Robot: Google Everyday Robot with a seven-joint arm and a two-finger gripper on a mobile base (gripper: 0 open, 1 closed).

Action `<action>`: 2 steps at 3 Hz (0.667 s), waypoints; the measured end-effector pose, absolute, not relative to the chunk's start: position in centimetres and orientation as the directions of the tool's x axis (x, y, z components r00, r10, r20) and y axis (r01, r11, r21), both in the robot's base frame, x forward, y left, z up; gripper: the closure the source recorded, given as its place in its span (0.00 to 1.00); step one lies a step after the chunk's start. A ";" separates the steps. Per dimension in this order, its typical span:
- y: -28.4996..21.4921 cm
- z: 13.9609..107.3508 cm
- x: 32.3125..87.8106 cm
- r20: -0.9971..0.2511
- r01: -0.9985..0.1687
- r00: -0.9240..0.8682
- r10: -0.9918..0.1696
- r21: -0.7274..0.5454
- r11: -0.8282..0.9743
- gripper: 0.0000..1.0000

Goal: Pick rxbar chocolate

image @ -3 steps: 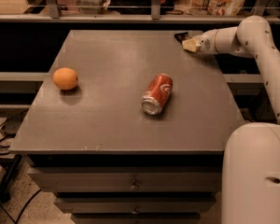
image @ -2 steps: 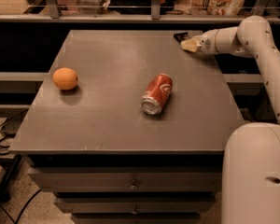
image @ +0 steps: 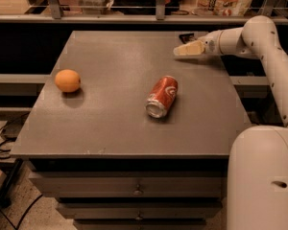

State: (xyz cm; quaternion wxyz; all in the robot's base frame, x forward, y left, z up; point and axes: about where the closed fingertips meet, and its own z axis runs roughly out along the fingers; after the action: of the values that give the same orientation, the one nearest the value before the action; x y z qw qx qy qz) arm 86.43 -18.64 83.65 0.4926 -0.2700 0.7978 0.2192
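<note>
The rxbar chocolate [image: 186, 36] is a small flat black wrapper lying at the far right of the grey table top [image: 110, 128]. Only part of it shows, because the gripper sits just in front of it. My gripper [image: 180, 51] is cream coloured. It reaches in from the right and hovers low over the table, just in front of and slightly left of the bar. It holds nothing that I can see.
A red soda can [image: 162, 96] lies on its side in the middle right of the table. An orange fruit [image: 67, 80] sits at the left. My arm [image: 259, 37] arches over the right edge. My base [image: 261, 176] stands at the lower right. A counter with a railing runs behind the table.
The gripper has opened wider, while staying almost in place. The can, the orange and the bar have not moved.
</note>
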 end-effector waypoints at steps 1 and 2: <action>-17.8 83.7 86.2 -0.909 -0.666 -0.356 -0.218 0.083 0.741 0.35; -16.9 84.0 86.0 -0.915 -0.682 -0.338 -0.221 0.077 0.727 0.58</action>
State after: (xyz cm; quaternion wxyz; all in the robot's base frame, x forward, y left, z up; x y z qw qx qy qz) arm 86.04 -16.94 84.00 0.4980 -0.2877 0.7846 0.2316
